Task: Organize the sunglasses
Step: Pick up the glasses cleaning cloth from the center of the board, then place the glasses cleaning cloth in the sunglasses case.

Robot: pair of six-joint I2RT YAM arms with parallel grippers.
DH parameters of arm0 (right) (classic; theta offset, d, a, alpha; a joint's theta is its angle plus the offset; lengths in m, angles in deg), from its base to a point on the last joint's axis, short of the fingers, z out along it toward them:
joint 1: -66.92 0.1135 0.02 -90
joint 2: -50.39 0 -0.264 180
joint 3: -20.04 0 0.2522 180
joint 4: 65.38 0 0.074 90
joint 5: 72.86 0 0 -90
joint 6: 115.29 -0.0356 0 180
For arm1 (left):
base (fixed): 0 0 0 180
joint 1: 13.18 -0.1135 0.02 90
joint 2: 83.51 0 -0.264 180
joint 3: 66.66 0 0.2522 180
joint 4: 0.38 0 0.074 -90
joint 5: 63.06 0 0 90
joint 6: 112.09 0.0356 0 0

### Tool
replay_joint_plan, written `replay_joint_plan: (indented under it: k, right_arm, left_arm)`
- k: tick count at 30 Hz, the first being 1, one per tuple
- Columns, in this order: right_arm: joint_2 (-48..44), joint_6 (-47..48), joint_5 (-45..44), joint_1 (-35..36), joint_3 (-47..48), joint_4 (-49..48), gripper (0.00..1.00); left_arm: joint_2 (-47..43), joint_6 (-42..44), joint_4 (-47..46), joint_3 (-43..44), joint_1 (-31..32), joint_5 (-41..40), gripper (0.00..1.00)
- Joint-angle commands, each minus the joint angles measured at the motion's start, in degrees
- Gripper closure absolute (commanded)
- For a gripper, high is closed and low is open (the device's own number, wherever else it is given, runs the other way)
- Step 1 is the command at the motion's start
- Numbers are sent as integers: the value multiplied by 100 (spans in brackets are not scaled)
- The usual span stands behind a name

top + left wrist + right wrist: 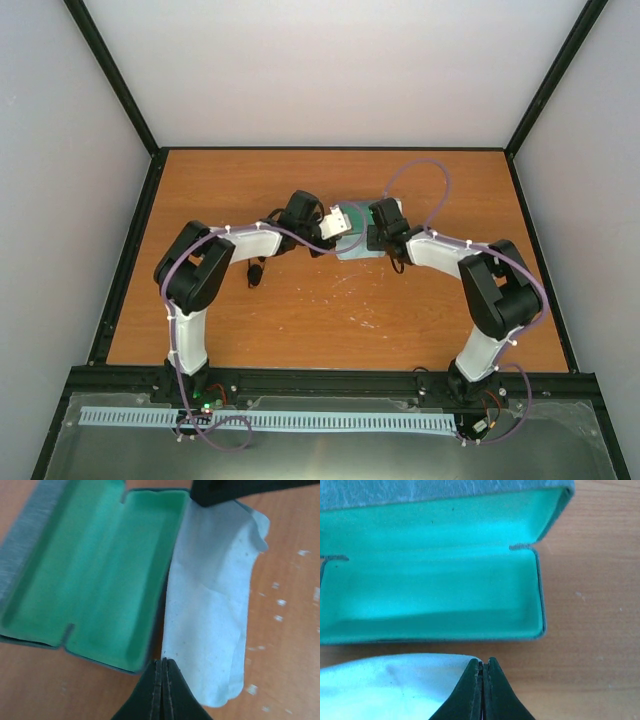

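The grey-blue case (358,248) lies open mid-table, its green inside empty in the left wrist view (95,565) and the right wrist view (430,580). The pale blue cloth (210,590) lies next to it, stretched between both grippers. My left gripper (163,661) is shut on one edge of the cloth. My right gripper (482,662) is shut on a corner of the cloth (385,685). The sunglasses (256,272), small and black, lie on the table beside the left forearm, away from the case. In the top view the left gripper (322,224) and right gripper (366,226) are at opposite sides of the cloth (338,220).
The wooden table (330,320) has pale scuff marks in front of the case. Black frame rails and grey walls border the table on three sides. Purple cables loop over both arms.
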Motion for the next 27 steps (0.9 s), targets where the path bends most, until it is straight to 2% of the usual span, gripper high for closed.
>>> replay_joint_plan:
  k: [1,15,27]
  right_arm:
    - [297,215,29,-129,364,-134,97]
    - [893,536,150,-387,1112,-32,97]
    - [1256,617,222,-556,1298,-127,97]
  left_arm:
    - [306,88,-66,573,-191,-24,100]
    - [890,176,114,1368,-385,105,100]
    - [1306,263,230,1906,-389,66,99]
